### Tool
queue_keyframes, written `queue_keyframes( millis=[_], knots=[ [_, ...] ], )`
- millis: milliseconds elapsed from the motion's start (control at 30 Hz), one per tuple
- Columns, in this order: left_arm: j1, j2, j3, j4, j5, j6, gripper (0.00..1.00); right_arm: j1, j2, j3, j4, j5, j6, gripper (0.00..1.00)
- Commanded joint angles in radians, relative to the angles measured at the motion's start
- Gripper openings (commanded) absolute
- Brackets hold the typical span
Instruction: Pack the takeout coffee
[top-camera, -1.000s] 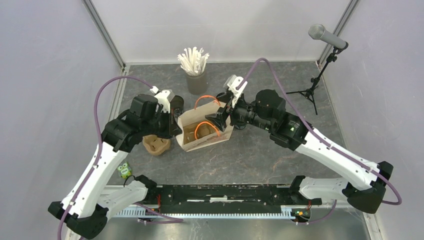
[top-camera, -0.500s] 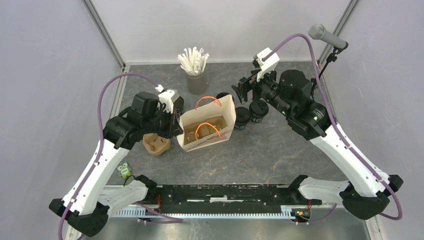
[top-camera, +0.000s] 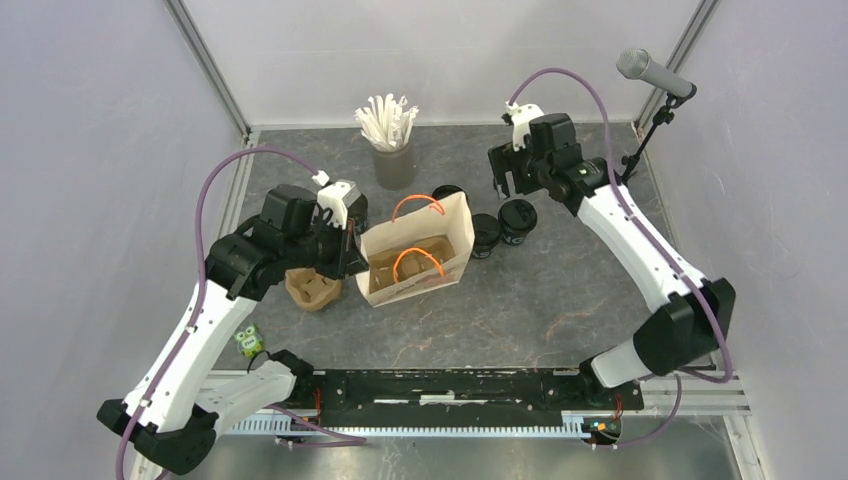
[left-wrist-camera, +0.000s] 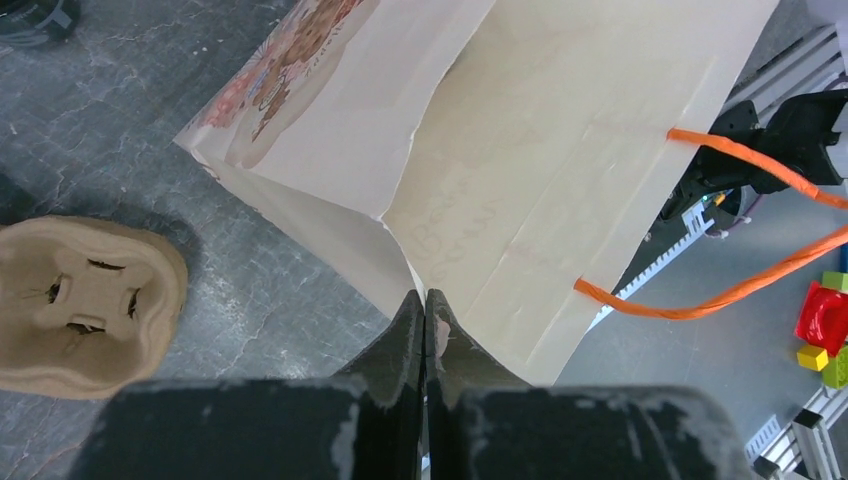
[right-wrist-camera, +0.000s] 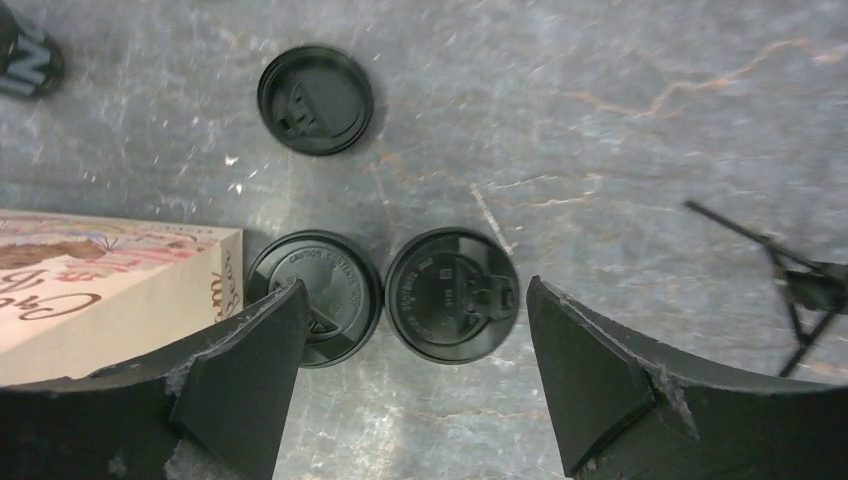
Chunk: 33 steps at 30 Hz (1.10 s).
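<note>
**Right gripper open over a pair of lidded cups, left gripper pinching the bag**

The right gripper (right-wrist-camera: 412, 300) hangs tilted above the table with its jaws spread wide and nothing in them. One cup (right-wrist-camera: 452, 295) sits under the gap. Its twin (right-wrist-camera: 313, 298) appears to touch it and lies partly beneath the finger nearer the bag (left-wrist-camera: 540, 150). A third cup (right-wrist-camera: 315, 100) stands beyond the fingertips, well apart. The left gripper (left-wrist-camera: 425, 320) has its jaws closed tight on the bag's paper rim, propping the mouth open. As I judge it, a straight descent would land one finger on the twin. Turning the wrist a quarter turn should let both fingers come down on the cup's free sides. The grip should then close gently below the lid, and the cup should be lifted upright.
</note>
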<state>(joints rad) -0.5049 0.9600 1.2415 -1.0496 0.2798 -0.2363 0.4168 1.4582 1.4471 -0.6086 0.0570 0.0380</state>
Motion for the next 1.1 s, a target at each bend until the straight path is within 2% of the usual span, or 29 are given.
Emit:
queue_keyframes(
  millis=[0,100,233,400,633,900,1067],
  knots=[
    [0.006,-0.026,0.006,0.015,0.059,0.035,0.02,-0.011,0.055,0.016,-0.027,-0.205,0.003,0.87],
    [0.006,-0.039,-0.015,0.022,0.052,0.043,0.02,-0.009,0.114,0.017,-0.055,-0.29,0.018,0.86],
    [0.006,-0.049,-0.019,0.023,0.059,0.05,0.02,0.008,0.128,-0.004,-0.026,-0.294,0.026,0.8],
    [0.006,-0.055,-0.022,0.023,0.072,0.069,0.02,0.059,0.16,-0.002,-0.074,-0.264,0.004,0.8],
    [0.006,-0.079,-0.037,0.042,0.09,0.085,0.02,0.091,0.179,-0.017,-0.115,-0.17,-0.03,0.84],
    [0.006,-0.077,-0.045,0.025,0.104,0.089,0.02,0.091,0.219,-0.019,-0.136,-0.151,-0.082,0.9],
    [0.005,-0.072,-0.037,0.026,0.102,0.092,0.02,0.091,0.237,-0.019,-0.115,-0.162,-0.09,0.9]
  ],
)
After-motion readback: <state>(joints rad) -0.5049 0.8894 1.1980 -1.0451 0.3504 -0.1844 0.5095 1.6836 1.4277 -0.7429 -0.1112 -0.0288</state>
